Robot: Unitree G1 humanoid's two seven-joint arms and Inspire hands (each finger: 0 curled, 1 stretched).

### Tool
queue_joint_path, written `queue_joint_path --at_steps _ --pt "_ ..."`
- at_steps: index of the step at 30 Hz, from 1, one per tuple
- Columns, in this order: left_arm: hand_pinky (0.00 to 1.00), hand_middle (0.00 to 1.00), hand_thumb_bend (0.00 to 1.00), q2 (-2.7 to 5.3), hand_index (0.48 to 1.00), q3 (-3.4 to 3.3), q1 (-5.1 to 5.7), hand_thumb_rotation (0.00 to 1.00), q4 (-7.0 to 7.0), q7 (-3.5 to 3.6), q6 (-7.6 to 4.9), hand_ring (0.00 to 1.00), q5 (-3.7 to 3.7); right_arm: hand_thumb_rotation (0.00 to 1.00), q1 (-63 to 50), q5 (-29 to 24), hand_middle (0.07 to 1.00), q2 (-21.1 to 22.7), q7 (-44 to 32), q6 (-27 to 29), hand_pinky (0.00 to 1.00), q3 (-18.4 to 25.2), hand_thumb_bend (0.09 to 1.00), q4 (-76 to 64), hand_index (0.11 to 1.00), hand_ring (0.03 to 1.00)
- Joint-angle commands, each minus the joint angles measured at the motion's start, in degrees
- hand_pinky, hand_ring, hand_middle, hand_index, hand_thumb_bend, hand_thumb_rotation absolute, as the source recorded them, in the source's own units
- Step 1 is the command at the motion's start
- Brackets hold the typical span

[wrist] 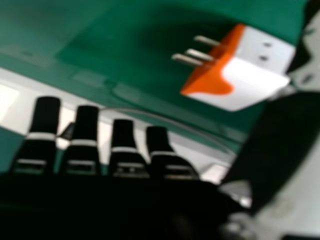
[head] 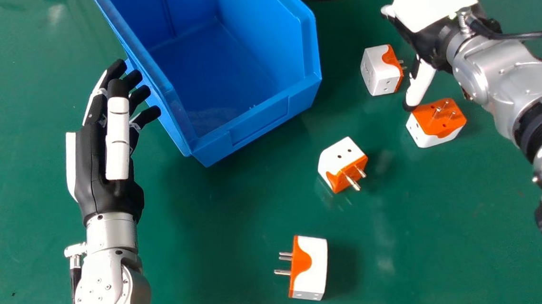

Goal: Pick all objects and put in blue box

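White-and-orange adapter lies on the tabletop, right of the blue box, nearest the far edge of four; my right hand is just beside it, fingers almost straight, well open from my thumb, gripping nothing; the second adapter sits prongs up by my thumb tip, touching or not I cannot tell; the third adapter lies between it and the box's near side; the fourth adapter is farthest from that edge, prongs pointing left; my left hand, fingers extended and empty, is at the box's left wall.
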State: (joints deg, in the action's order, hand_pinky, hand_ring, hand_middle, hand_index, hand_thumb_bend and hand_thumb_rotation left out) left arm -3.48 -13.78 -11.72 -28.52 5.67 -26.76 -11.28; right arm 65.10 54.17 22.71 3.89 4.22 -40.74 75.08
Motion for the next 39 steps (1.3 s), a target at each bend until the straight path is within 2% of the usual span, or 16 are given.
queue_joint_path --at_steps 1,8,13,18,24,30,33,36,39 --pt "0.74 0.84 0.68 -0.24 0.847 0.12 -0.85 0.79 0.67 0.14 -0.45 0.82 0.03 0.34 0.3 -0.3 0.884 0.5 0.9 -0.9 0.71 0.0 0.880 -0.3 0.880 0.818" --pt "0.74 0.84 0.68 -0.45 0.848 0.07 -0.57 0.79 0.92 0.08 -0.65 0.82 0.28 0.33 -0.2 -0.3 0.820 0.3 -0.2 -1.2 0.66 -0.2 0.866 -0.5 0.820 0.763" --pt "0.74 0.84 0.68 -0.41 0.847 0.08 -0.24 0.79 1.54 0.33 -0.15 0.82 -0.05 0.32 -0.4 -1.0 0.797 0.2 -1.1 -1.4 0.65 0.2 0.859 -0.7 0.800 0.748" --pt "0.74 0.84 0.68 -0.23 0.847 0.10 -0.01 0.79 1.87 -0.22 -0.32 0.82 0.39 0.32 -0.6 -1.1 0.785 0.1 -1.0 -1.5 0.65 0.3 0.854 -0.6 0.781 0.744" --pt "0.74 0.84 0.69 -0.04 0.846 0.08 0.22 0.79 2.28 -0.15 -0.25 0.82 0.03 0.31 -1.1 -0.7 0.781 -0.2 0.0 -1.7 0.65 -0.2 0.853 -0.7 0.778 0.742" --pt "0.74 0.84 0.69 -0.11 0.844 0.17 0.48 0.79 2.61 -0.30 -0.17 0.82 0.31 0.31 -1.6 -0.8 0.764 -0.6 0.7 -2.2 0.63 -0.2 0.854 -0.5 0.759 0.725" --pt "0.74 0.84 0.69 -0.04 0.843 0.21 0.75 0.79 3.05 -0.52 0.01 0.82 0.37 0.31 -2.1 -1.0 0.765 -0.8 1.5 -2.4 0.63 0.0 0.863 -0.6 0.750 0.725" --pt "0.74 0.84 0.69 0.25 0.843 0.17 1.08 0.79 3.99 -1.08 0.69 0.82 0.21 0.31 -2.4 -1.7 0.763 -1.2 -0.2 -2.9 0.61 0.4 0.871 -0.6 0.751 0.716" --pt "0.74 0.84 0.69 0.24 0.843 0.11 1.30 0.79 4.47 -1.04 1.09 0.82 0.07 0.31 -2.8 -2.1 0.763 -1.2 -0.4 -2.9 0.61 0.2 0.871 -0.7 0.751 0.716"
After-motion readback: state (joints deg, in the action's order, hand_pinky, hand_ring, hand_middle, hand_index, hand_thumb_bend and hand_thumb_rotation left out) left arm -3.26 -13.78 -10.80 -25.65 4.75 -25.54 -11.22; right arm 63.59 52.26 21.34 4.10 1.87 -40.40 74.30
